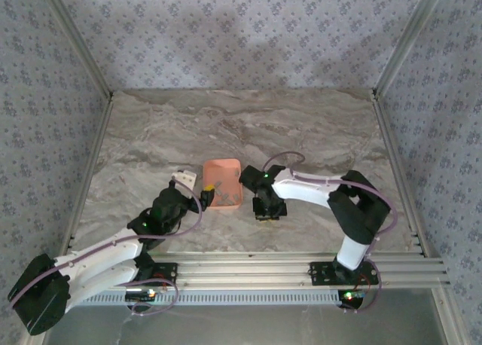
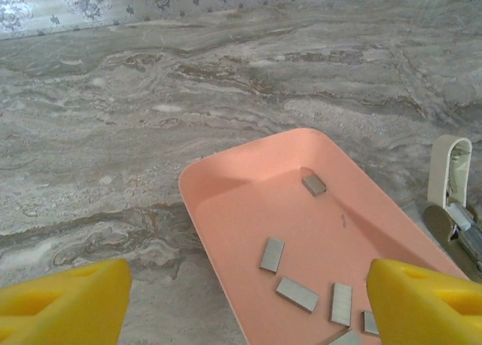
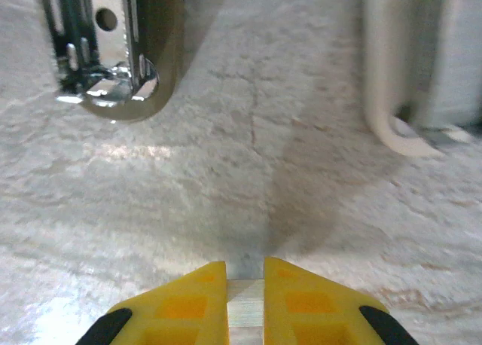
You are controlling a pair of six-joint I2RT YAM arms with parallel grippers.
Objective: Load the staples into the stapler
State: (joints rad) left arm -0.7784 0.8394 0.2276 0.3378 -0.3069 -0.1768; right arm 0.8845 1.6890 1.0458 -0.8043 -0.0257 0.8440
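Several staples (image 2: 272, 254) lie loose as short grey strips in the salmon-orange tray (image 2: 241, 202). My left gripper (image 2: 248, 279) hovers open over the tray's near end, nothing between its yellow fingers. The stapler (image 2: 452, 209) lies open just right of the tray, its white half raised. In the right wrist view the stapler's shiny metal half (image 3: 113, 55) and white half (image 3: 418, 74) lie ahead on the marble. My right gripper (image 3: 245, 273) is low over the table, shut on a strip of staples (image 3: 245, 309) pinched between its fingers.
The tray (image 1: 222, 183) sits mid-table between the left gripper (image 1: 205, 198) and right gripper (image 1: 263, 212). Patterned walls enclose the marble table (image 1: 226, 126) on three sides. An aluminium rail (image 1: 286, 266) runs along the near edge.
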